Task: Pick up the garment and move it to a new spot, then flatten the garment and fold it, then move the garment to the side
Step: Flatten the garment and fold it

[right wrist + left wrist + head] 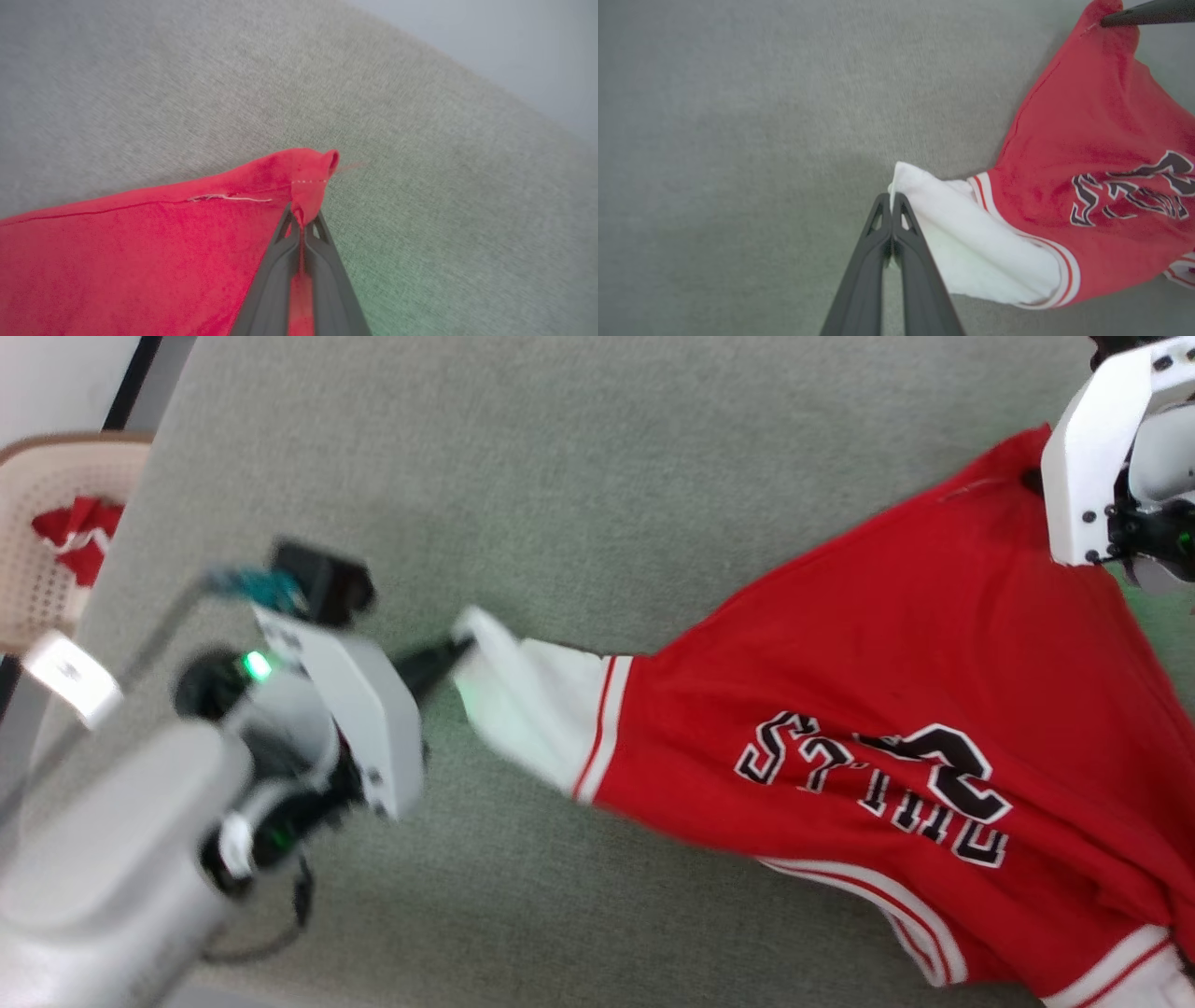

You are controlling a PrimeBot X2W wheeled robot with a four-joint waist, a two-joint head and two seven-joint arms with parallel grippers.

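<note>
1. Left gripper [892, 198]: the jaws are seen fully closed. The edge of the white sleeve [971, 247] is pinched between the fingertips.
2. Right gripper [302, 212]: the jaws are seen closed. A plain red corner of the garment [140, 261] is clamped between them, and a small fold of cloth is bunched just beyond the tips.
3. In the head view, the left gripper is located at 9 o'clock from centre, with its fingers directed toward 3 o'clock. The white housing [1092, 476] of the right arm is located at 2 o'clock, and the fingers beneath it are hidden.
4. The garment is spread from the centre toward 3 to 5 o'clock on the grey-green fabric surface [560, 476] and is drawn out between the two grips. How much of the body rests on the surface cannot be told.
5. The black, white-outlined print [878, 784] is turned upward and is read upside down at 4 o'clock.
6. Red-white striped trim [602, 728] is seen where the sleeve meets the red body.
7. A tan perforated container [37, 588] holding a red-and-white cloth [79, 537] is located at the 9 o'clock edge, well apart from the garment.
</note>
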